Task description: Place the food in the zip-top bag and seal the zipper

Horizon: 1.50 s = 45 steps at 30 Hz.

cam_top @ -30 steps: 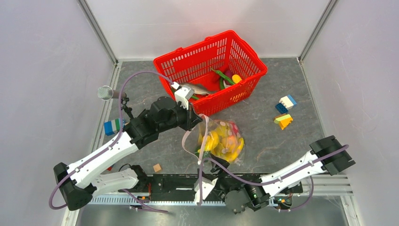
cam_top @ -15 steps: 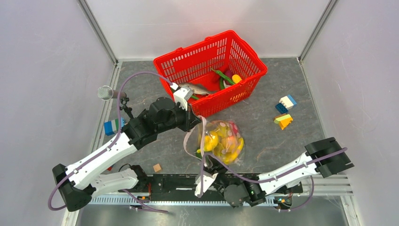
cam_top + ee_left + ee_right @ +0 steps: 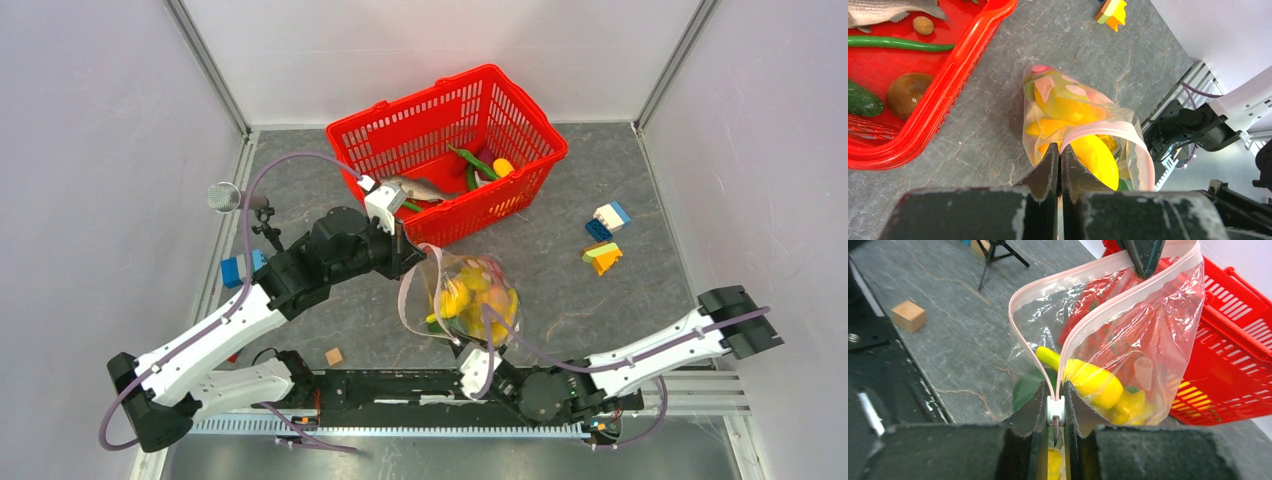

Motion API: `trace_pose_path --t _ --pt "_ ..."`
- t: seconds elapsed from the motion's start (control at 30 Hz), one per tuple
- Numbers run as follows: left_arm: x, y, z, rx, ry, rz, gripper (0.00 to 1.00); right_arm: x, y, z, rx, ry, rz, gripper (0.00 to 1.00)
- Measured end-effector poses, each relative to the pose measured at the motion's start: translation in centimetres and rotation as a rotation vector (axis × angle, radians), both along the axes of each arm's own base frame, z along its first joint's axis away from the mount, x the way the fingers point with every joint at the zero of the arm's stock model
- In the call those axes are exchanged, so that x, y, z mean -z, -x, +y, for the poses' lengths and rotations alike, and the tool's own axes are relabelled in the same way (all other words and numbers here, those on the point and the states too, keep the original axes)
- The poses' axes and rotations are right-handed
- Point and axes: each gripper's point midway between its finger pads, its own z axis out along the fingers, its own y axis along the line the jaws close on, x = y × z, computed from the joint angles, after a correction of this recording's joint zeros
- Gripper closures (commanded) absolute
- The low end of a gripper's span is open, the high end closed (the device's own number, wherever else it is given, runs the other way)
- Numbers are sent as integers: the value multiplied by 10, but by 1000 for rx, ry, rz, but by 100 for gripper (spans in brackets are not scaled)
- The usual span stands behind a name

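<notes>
Sealing step: the right gripper (image 3: 1055, 410) is clamped on the slider at the near end of the zipper (image 3: 1108, 305). The mouth gapes over the food (image 3: 1095, 382) inside the zip-top bag (image 3: 470, 300) on the bench (image 3: 580, 300). The left gripper (image 3: 1059, 165) pinches the far end. The next move probably calls for a straight pull toward it. The red basket (image 3: 440, 110) crowds that end, and open bench lies to the right.

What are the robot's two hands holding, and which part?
Both hold the zip-top bag by its zipper: the left gripper pinches one end of the open mouth, the right gripper clamps the white slider at the other end.
</notes>
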Motion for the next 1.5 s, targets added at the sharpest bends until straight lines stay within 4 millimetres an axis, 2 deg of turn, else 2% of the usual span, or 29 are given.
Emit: trace_pose_path --t 0.13,0.37,0.53,0.7,0.9,1.0,1.07,1.13,1.23,1.37,1.5 --pt "-11 4 4 0 14 -11 98 -23 7 -6 -96 -92 55 100" --pt "-52 25 23 14 62 -31 98 -63 19 -22 -246 -211 117 100" --pt "-74 39 38 13 67 -32 95 -80 15 -36 -258 -225 122 98" --pt "-53 45 45 9 -4 41 98 -77 4 -52 -202 -240 137 90" --pt "-8 36 43 -41 -102 140 98 -53 -8 -64 -135 -262 171 82" --pt "7 32 44 -66 -136 163 98 -46 -12 -65 -99 -251 186 79" --pt "10 28 44 -81 -147 165 98 -40 -16 -65 -72 -233 190 71" --pt "13 24 44 -96 -161 166 98 -34 -20 -64 -45 -202 191 51" --pt "17 17 46 -128 -183 165 98 -32 -26 -63 -15 -184 203 40" --pt "16 6 49 -166 -188 162 98 -36 -29 -65 -13 -209 223 41" --pt "14 3 51 -180 -184 160 98 -46 -29 -68 -35 -277 249 48"
